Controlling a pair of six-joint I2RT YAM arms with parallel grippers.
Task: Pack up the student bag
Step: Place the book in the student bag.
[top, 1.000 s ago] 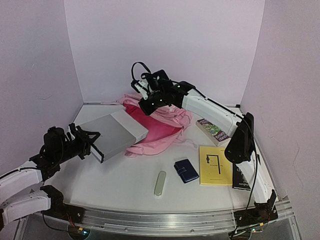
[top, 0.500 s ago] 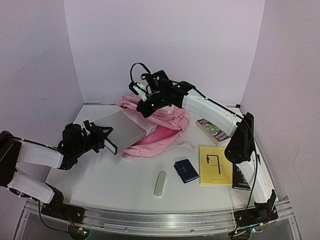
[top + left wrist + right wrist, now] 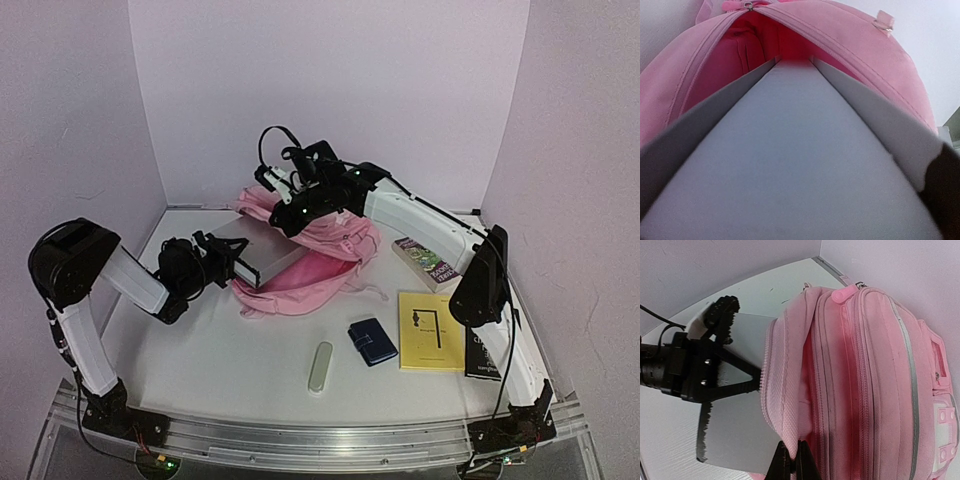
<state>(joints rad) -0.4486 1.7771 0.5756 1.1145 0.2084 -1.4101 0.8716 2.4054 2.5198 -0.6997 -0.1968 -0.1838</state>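
Observation:
The pink student bag [image 3: 320, 262] lies at the table's back centre with its main pocket open. My right gripper [image 3: 290, 215] is shut on the bag's upper zip edge [image 3: 790, 435] and holds it lifted. My left gripper [image 3: 232, 262] is shut on a flat grey laptop-like slab [image 3: 252, 252] whose far end sits inside the bag's opening. In the left wrist view the slab [image 3: 790, 165] fills the frame and runs into the pink mouth [image 3: 790, 45]. In the right wrist view the slab [image 3: 735, 415] and the left gripper [image 3: 720, 365] show left of the bag.
In front of the bag lie a pale green case [image 3: 320, 366], a dark blue wallet [image 3: 372, 340], a yellow book [image 3: 431, 330], a dark book [image 3: 485, 358] and a patterned book [image 3: 425, 262]. Walls close in on three sides.
My left gripper has pushed the grey slab to the right, from outside the bag into its opening. The right gripper has kept the zip edge lifted, nearly still.

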